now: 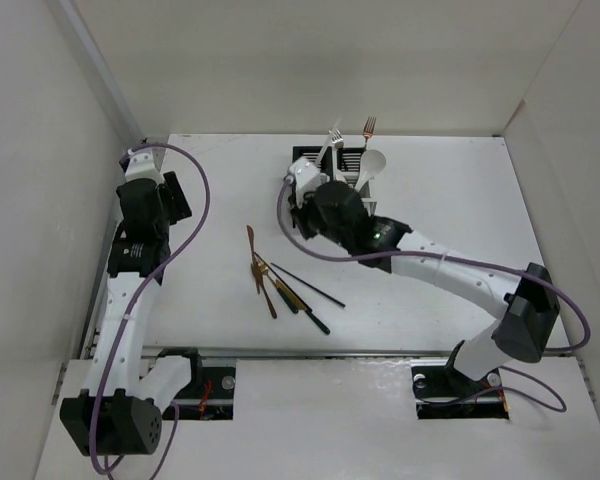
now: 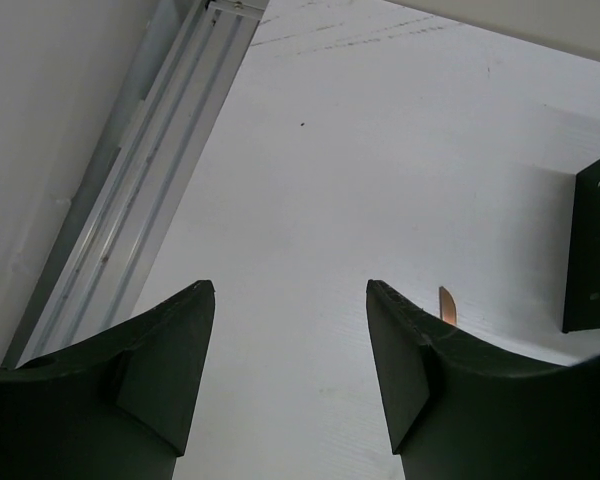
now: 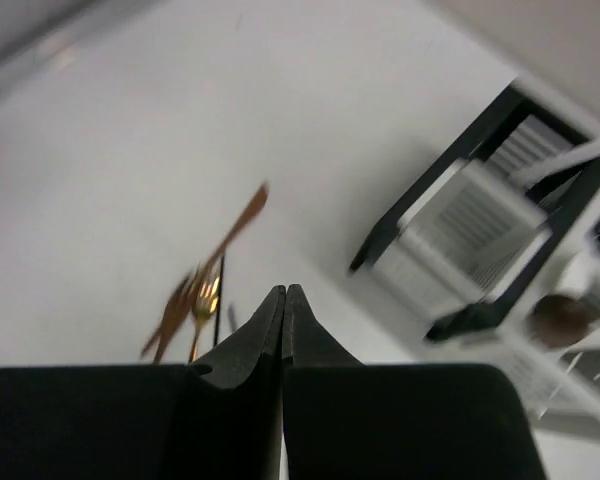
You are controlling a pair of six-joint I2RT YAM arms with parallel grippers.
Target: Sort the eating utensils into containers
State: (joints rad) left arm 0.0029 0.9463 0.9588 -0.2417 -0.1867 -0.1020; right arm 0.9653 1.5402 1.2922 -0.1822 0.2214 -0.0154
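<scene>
Pressing flat together on nothing, the jaws of the right gripper (image 3: 283, 292) hang near the black-framed slotted cutlery caddies (image 1: 348, 163), probably ready for another pickup. On the matte white table (image 1: 460, 200) lie crossed slim copper forks and spoons with thin black chopsticks (image 1: 265, 280), well apart from the caddies. The left gripper (image 2: 290, 292) waits half-open, empty.

The left gripper (image 2: 290, 300) hangs open, far left. The right gripper (image 3: 283, 300) sits closed and empty, far centre.

White links (image 1: 120, 320), black joints (image 1: 528, 320), purple cables (image 1: 204, 200), black end effector fingers (image 2: 160, 380)
</scene>
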